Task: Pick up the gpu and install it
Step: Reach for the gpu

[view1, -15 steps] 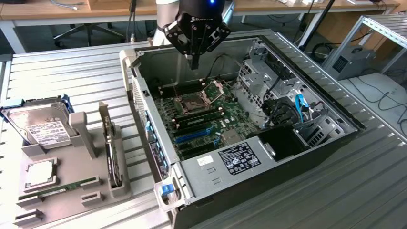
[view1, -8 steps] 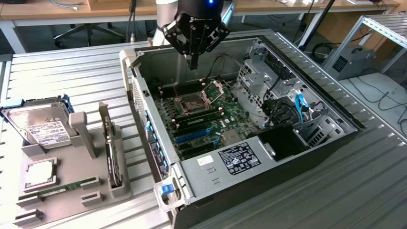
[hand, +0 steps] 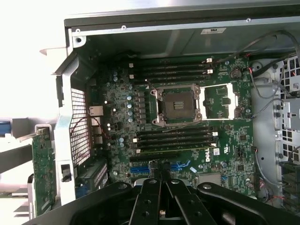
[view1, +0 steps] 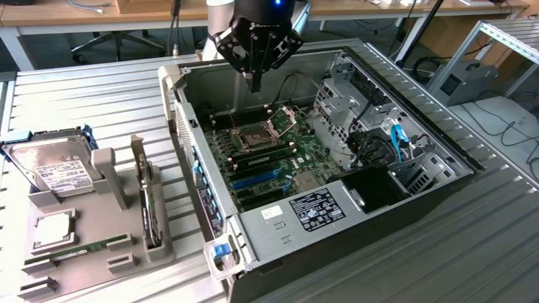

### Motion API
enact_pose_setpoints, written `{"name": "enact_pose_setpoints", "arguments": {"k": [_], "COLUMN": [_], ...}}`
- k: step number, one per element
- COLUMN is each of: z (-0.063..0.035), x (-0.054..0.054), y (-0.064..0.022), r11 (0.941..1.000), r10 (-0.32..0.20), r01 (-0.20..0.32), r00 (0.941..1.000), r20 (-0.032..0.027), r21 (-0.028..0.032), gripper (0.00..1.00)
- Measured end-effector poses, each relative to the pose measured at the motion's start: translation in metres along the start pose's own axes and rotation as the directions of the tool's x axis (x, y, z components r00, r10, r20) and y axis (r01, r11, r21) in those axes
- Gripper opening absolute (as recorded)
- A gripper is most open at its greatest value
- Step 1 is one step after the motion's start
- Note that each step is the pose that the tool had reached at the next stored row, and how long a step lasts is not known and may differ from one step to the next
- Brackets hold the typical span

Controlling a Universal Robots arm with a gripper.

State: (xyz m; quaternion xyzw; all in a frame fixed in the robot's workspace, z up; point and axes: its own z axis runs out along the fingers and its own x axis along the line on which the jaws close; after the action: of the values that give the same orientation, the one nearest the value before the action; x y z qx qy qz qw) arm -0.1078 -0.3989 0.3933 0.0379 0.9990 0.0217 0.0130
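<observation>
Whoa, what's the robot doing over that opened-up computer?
The robot arm's black gripper hangs over the open grey metal computer case, above its green motherboard. Its fingers are shut and hold nothing. The thin, dark, flat gpu card stands on edge in the grey plastic holder at the exterior view's left, outside the case. It has not been picked up or installed yet.

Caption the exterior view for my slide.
Gripper hovers over the open computer case while the gpu stands upright in a grey holder beside it.
</observation>
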Motion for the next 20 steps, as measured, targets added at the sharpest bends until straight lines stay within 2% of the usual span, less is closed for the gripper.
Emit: {"name": "enact_pose_setpoints", "arguments": {"k": [20], "z": [-0.0004], "x": [0.014], "y": [-0.0011], "r11": [1.0000], "r10": [0.000], "r01": [0.000], "r00": [1.0000], "r20": [0.0000], "r21": [0.0000], "gripper": [0.11]}}
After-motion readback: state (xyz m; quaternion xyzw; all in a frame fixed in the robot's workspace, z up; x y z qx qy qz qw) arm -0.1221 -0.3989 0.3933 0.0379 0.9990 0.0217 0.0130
